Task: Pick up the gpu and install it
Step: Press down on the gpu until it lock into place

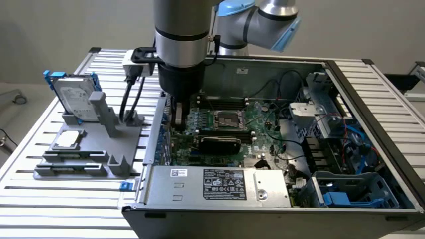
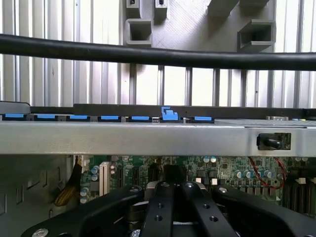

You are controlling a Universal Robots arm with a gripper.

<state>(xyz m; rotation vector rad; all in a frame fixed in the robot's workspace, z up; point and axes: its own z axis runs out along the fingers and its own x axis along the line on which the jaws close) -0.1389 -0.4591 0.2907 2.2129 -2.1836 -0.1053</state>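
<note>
1. The fingers (image 1: 178, 118) are shut tight w/ nothing visibly pinched. They hang low inside the open PC case (image 1: 371, 144), just beside its rear wall (image 1: 161, 130).
2. The gpu (image 1: 219, 144) looks to be the black rounded-shroud card standing on edge on the motherboard (image 1: 262, 122). It sits apart from the fingers, off to the exterior view's right of them and nearer that camera, no contact.
3. Exterior view alone gives the layout: CPU socket (image 1: 226, 118) just past the gpu, silver power supply (image 1: 219, 183) on the near side of it. The grey fixture (image 1: 86, 149) w/ the hard drive (image 1: 76, 94) is outside the case on the slatted counter (image 1: 40, 199).
4. Wrist view gives the close-up. The fingers (image 2: 173, 174) meet over the motherboard (image 2: 232, 173), w/ a white slot (image 2: 103, 177) and dark slots beside them. The rear wall (image 2: 148, 139) carries a row of blue tabs (image 2: 169, 114). A black cable (image 2: 148, 55) crosses in front.
5. Room: tight on the rear-wall side of the fingers. More open over the board toward the gpu. Cables and a drive cage (image 1: 332, 112) crowd the far end of the case.
</note>
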